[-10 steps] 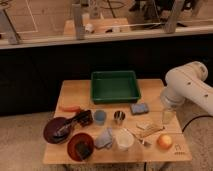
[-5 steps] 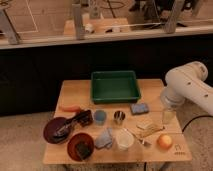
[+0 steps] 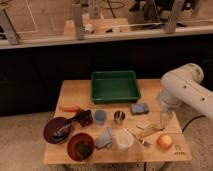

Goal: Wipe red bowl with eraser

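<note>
A pale wooden table (image 3: 75,95) with a smooth, matte top carries the clutter. At its back edge sits a rectangular green plastic tray (image 3: 114,86) with raised walls. The red bowl (image 3: 80,146) stands at the front left, round, glossy orange-red at the rim and darker inside. The eraser (image 3: 84,149), a small blackish block, lies inside it, toward the right of the hollow. Just behind the bowl is a larger maroon dish (image 3: 54,129) with a dark utensil (image 3: 75,121) lying across it, and an orange, tapered piece (image 3: 69,107) lies behind that.

In the middle stand 1 blue cup (image 3: 100,117) and 1 shiny metal cup (image 3: 119,117), with a blue-grey sponge (image 3: 139,108) to their right. Nearer the front are a crumpled grey-blue cloth (image 3: 104,138), a white cup (image 3: 124,140), some thin pale sticks (image 3: 147,131) and a round orange fruit (image 3: 164,141).

The white, rounded arm (image 3: 182,90) enters from the right, its upper part cut off by the frame edge. The gripper (image 3: 165,118) hangs over the table's right side, above the sticks and well apart from the red bowl; it looks pale and blurs into the tabletop, but it is open and holds nothing. The eraser's edges are hard to separate from the bowl's dark inside.

Against the view from 0.5 s ago, the arm has moved slightly left and the objects sit in the same places.
</note>
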`<act>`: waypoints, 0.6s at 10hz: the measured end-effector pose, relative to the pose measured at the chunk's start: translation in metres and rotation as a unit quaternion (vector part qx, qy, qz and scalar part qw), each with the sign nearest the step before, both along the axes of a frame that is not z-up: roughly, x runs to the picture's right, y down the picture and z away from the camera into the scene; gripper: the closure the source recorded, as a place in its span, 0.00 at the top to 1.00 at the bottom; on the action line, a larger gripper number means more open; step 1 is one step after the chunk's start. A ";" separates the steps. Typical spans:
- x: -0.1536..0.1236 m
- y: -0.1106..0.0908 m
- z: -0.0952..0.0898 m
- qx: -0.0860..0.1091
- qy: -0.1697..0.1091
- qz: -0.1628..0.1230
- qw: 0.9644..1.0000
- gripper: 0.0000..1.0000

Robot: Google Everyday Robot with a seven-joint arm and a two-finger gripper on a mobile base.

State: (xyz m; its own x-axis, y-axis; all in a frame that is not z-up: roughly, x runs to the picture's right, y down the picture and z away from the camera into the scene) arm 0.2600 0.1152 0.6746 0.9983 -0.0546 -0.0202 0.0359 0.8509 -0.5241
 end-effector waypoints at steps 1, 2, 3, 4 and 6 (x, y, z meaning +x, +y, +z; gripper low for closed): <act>-0.025 0.008 -0.008 0.004 -0.018 -0.031 0.999 0.80; -0.046 0.015 -0.015 0.007 -0.034 -0.054 0.998 0.80; -0.073 0.028 -0.027 0.012 -0.059 -0.089 0.994 0.80; -0.101 0.045 -0.042 0.013 -0.096 -0.132 0.986 0.80; -0.131 0.068 -0.062 0.014 -0.146 -0.194 0.970 0.80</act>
